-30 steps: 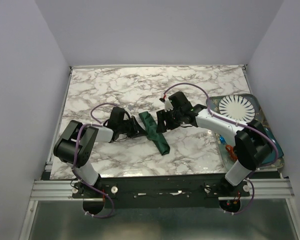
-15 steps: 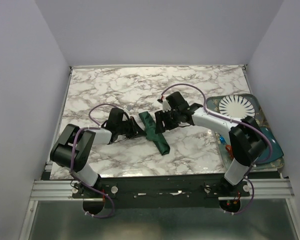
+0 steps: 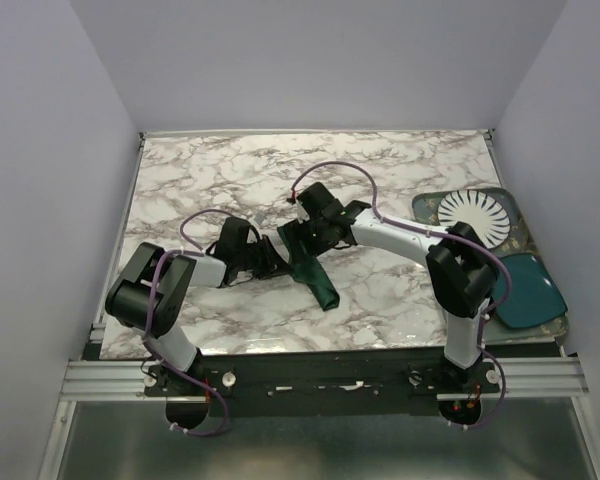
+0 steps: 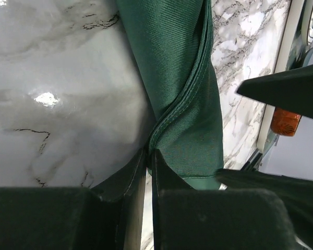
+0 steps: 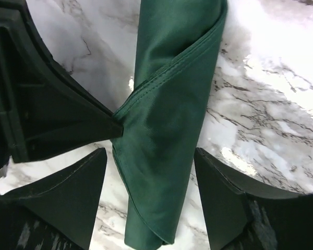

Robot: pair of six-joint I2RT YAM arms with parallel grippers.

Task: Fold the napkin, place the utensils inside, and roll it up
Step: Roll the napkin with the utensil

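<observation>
Looking down at the napkin, I see it as a long dark green roll lying slantwise near the middle of the marble table, one end pointing toward the table's near edge and the other toward its far edge. In the right wrist view the napkin shows an outer layer wrapped around it, with a stitched hem running diagonally across the roll.

The left gripper sits low on the table at the side of the roll nearer the table's left edge. Its fingers are pressed almost together on that hem (the left wrist view shows the napkin edge running right into the left gripper tips), so I read it as pinching the cloth.

The right gripper comes in from the table's right side. Its fingers are spread wide, and in its own view the right gripper straddles the roll, one finger on each side; I cannot tell whether either touches the cloth.

At the table's right edge are a tray carrying a white ribbed plate and a teal oval dish.
</observation>
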